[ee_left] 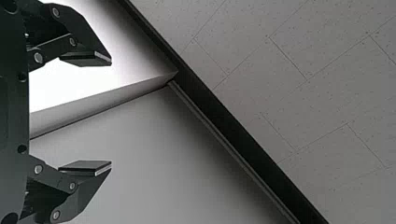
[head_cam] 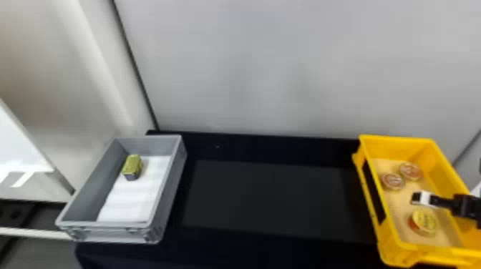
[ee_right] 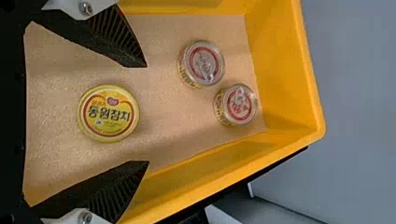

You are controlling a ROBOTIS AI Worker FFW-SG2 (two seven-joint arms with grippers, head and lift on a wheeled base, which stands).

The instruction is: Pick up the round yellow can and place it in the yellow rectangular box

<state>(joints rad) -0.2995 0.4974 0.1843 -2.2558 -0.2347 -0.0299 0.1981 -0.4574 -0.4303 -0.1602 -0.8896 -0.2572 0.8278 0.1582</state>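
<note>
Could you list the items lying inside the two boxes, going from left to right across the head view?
Green-topped block in the grey box → nearer silver-topped can in the yellow rectangular box → farther silver-topped can → round yellow can.

Right box (head_cam: 401, 147) holds cans (head_cam: 424, 221); left bin (head_cam: 169, 196) (same table (head_cam: 268, 200)), a block (head_cam: 132, 165).

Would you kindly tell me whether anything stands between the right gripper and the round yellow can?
Nothing visible stands between them: the round yellow can lies uncovered in the yellow rectangular box, with the open right gripper over the box. One silver-topped can and another sit off to the side, out of the way.
</note>
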